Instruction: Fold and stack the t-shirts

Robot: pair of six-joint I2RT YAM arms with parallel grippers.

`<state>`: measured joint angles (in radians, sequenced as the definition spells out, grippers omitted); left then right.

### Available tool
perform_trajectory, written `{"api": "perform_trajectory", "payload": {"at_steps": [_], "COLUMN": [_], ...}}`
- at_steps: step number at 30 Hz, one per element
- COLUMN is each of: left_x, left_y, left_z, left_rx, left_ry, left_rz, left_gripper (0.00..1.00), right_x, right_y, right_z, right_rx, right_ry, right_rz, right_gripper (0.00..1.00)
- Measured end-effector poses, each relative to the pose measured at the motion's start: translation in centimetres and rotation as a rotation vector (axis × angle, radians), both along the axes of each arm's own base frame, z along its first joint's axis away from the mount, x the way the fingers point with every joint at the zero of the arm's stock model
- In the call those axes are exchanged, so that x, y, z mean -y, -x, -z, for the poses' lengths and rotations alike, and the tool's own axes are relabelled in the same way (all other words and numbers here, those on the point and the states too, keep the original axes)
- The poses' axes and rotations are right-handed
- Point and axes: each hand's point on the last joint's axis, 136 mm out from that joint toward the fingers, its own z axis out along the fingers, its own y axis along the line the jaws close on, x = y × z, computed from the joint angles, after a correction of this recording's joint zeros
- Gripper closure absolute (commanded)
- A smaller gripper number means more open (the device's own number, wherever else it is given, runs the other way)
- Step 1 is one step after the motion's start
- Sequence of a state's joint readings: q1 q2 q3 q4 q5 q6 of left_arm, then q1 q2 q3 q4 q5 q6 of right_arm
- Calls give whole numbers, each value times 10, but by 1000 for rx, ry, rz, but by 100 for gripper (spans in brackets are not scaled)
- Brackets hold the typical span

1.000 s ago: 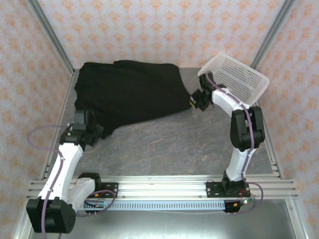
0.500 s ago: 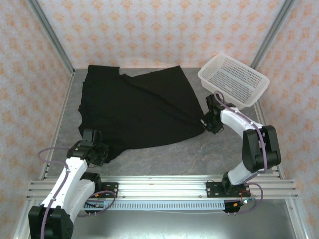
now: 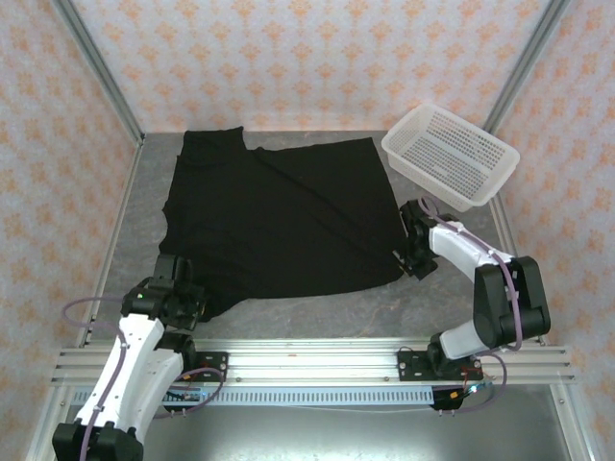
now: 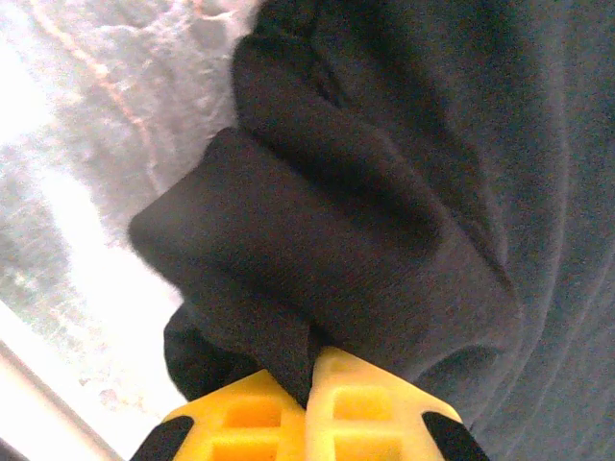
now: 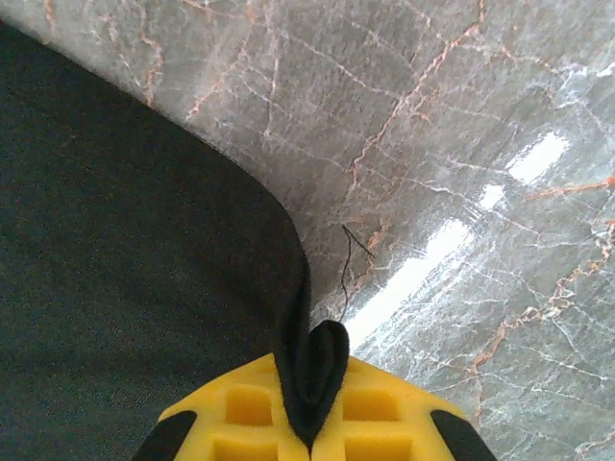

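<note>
From my seat at the controls, the grey marbled table (image 3: pixel 336 307) lies under both arms, and most of it ahead of the grippers is covered by the black soft fabric short-sleeved t-shirt (image 3: pixel 279 216). The shirt is spread nearly flat, and the side facing up is plain black. It runs away from both grippers toward the far wall, and its near edge spans the stretch between them. Beyond the right gripper (image 3: pixel 408 259), up and outward from it, sits the white perforated plastic basket (image 3: pixel 452 154). It is tilted in the far corner, close to that arm, though I cannot tell whether they touch. The right gripper's yellow fingertips are pressed together on the shirt's near right corner. On the right wrist camera a thin fold of hem is pinched between them (image 5: pixel 309 384), with cloth to one side of the tips and bare table to the other. The left gripper (image 3: pixel 183 296) is clamped just as tightly at the shirt's near left corner, and its wrist view shows a thick bunched roll of black fabric rising from between the closed yellow tips (image 4: pixel 312 370). Just ahead of the right fingertips a fine loose dark thread (image 5: pixel 346 264) lies on the stone.
</note>
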<state>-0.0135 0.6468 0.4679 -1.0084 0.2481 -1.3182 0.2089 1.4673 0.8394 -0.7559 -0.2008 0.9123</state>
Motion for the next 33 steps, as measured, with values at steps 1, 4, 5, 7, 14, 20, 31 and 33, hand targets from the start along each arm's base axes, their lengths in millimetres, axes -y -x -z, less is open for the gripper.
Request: {"api": "perform_trajectory", "payload": {"at_steps": [1,4,5,7,14,20,31,33], "left_x": [0,0,0,-1,-17,-23,-20,-19], "left_y": [4,13,15,15,14,31,40,31], "left_z": [-2,-11,-15,-28,-84,-94,-51,-47], "left_rx": [-19,-64,-70,-67,-4,-26,-193,-209], "left_ry": [1,3,2,0,-85,-106,-114,-124], "left_rz": [-3,-16,-18,-22,-60,-110,-73,-32], "left_gripper": [100,100,100,100,100,100,100,100], "right_x": [0,3,3,5,11,12,18,18], "right_y": [0,2,3,4,7,17,53,53], "right_z": [0,-1,-1,-4,-29,-32,-1,0], "right_rx": [-1,-8,-11,-10,38,9,-127,-129], "right_ry": [3,15,18,24,50,57,70,67], "right_rz": [0,-4,-6,-8,-28,-64,-78,-79], "right_gripper": [100,100,100,100,100,100,100,100]}}
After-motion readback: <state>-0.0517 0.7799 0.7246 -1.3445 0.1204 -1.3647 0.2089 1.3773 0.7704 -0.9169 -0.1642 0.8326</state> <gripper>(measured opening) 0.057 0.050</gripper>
